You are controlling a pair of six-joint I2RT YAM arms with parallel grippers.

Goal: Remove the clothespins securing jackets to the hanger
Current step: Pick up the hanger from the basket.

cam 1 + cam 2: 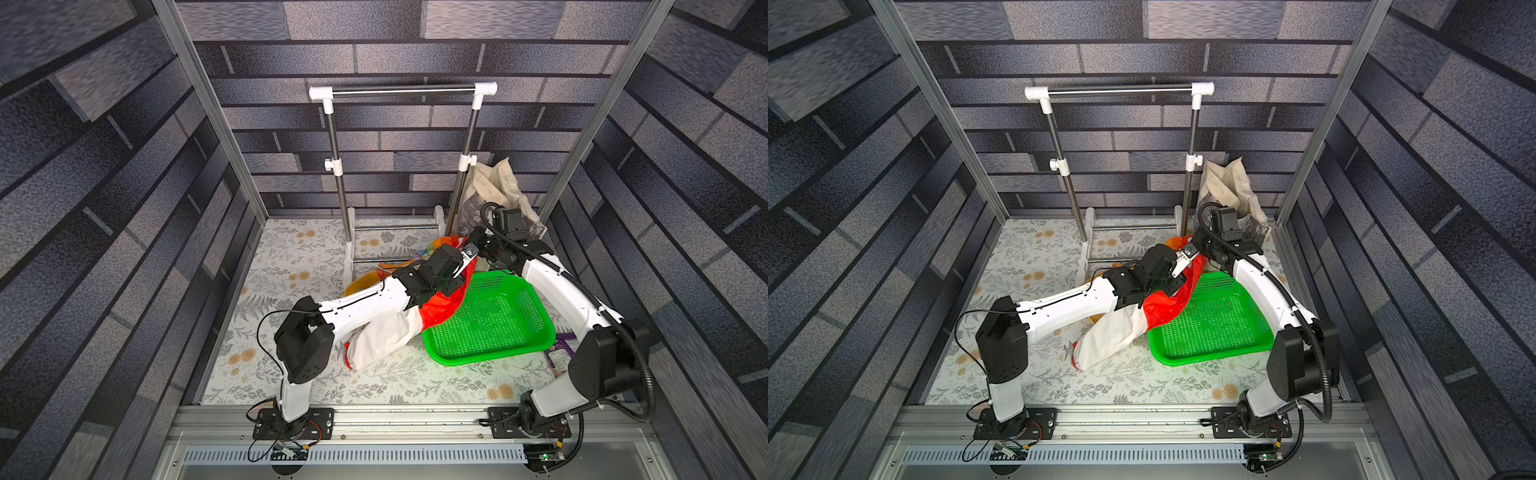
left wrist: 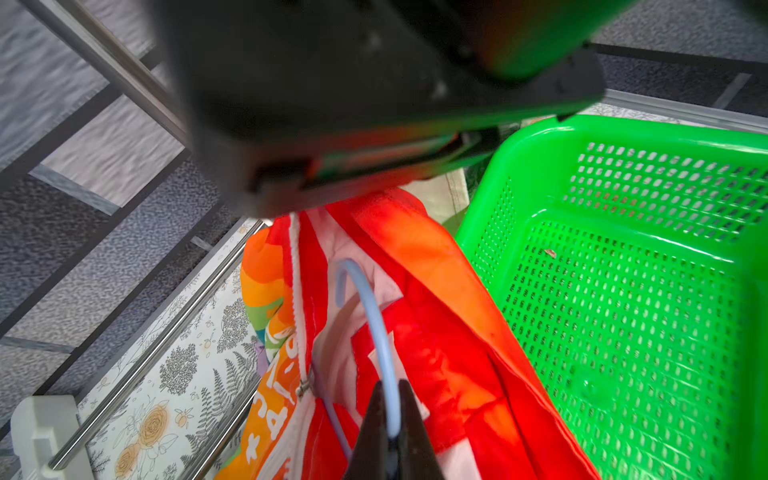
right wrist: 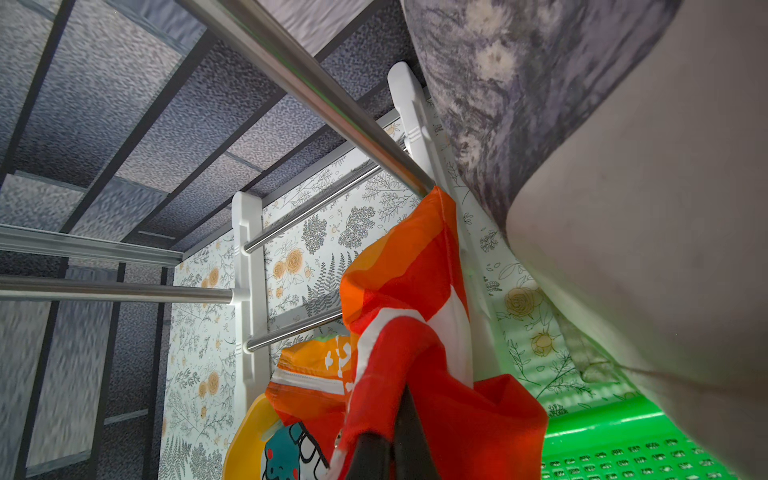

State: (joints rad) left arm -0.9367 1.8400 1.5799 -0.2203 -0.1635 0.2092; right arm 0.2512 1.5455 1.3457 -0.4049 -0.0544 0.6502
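Obs 1: left tool (image 2: 390, 388) has its fingers pressed together on the pale blue wire of the hanger (image 2: 379, 328), pinching the hook's stem. The hook arcs away from the fingertips over red and white cloth, and its free end curls back. The rest of the hanger is buried in fabric, so its long axis cannot be told.

Obs 2: right tool (image 3: 388, 436) is pinching a fold of red fabric of the jackets (image 3: 395, 345).

Obs 3: in both top views the arms meet at about 2 o'clock from the centre of the desk (image 1: 291, 266), with the bundle's upper end raised there. The jackets' long axis runs from 7 to 1 o'clock. The white sleeve (image 1: 386, 332) lies on the desk at the 7 o'clock end. Red cloth drapes over the 9 o'clock rim of the green basket (image 1: 490, 358).

Obs 4: rack (image 1: 403, 92) stands at 12 o'clock and tote bag (image 1: 494, 183) at 1 o'clock.
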